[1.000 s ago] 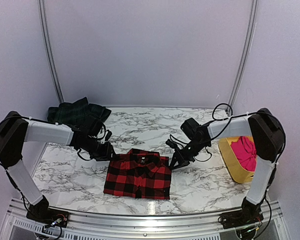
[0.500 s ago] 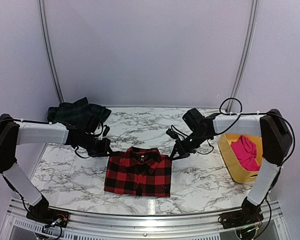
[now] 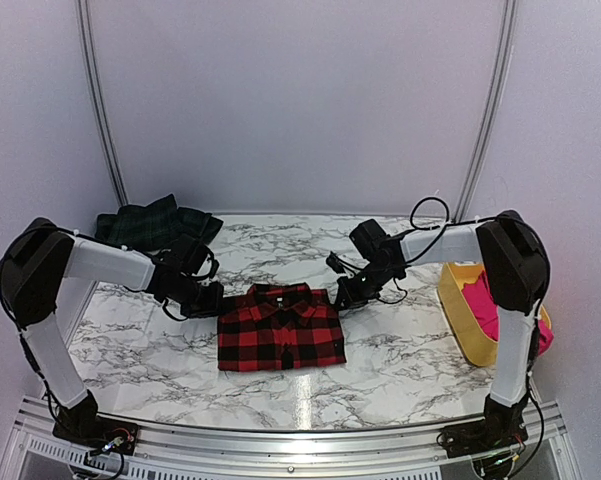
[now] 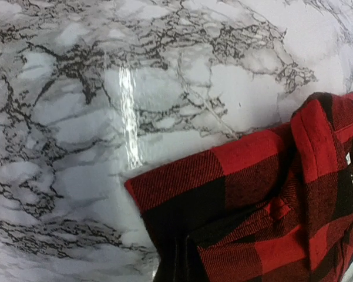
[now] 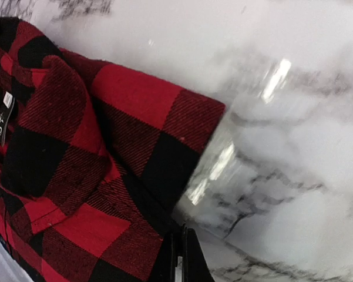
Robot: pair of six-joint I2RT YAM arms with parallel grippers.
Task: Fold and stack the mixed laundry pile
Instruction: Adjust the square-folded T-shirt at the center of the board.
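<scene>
Q. Marbled counter [image 3: 400, 360], pale walls behind: what lies on it?
A. Centre: checked shirt [image 3: 280, 328], red and black, folded to a rectangle and lying flat, collar toward the far wall. Far left corner: dark plaid garment [image 3: 155, 222], bunched. Right edge: yellow tub [image 3: 460, 312] holding a pink garment [image 3: 487, 305], partly hidden by the arm in front of it.

Q. Where do the two arms stand?
A. Left arm [image 3: 105, 265] reaches in from the left, right arm [image 3: 445, 243] from the right. Both end low at the shirt's far corners, one on each side of the collar.

Q. State of the left fingers [image 3: 214, 300]?
A. Closed, no gap showing. In the left wrist view they appear at the lower frame edge, dark against dark cloth, pressed together on the shirt's side edge just below the shoulder corner. The cloth around them lies flat on the marble.

Q. And the right fingers [image 3: 344, 298]?
A. Likewise closed. In the right wrist view the two tips sit side by side with only a thin line between them, pinching the shirt's edge where the cloth meets the counter: fabric on one side, bare marble on the other.

Q. How do the other garments lie relative to the fingers?
A. Plaid garment: behind the left arm, apart from the shirt. Tub and pink garment: well to the right of the right fingers.
</scene>
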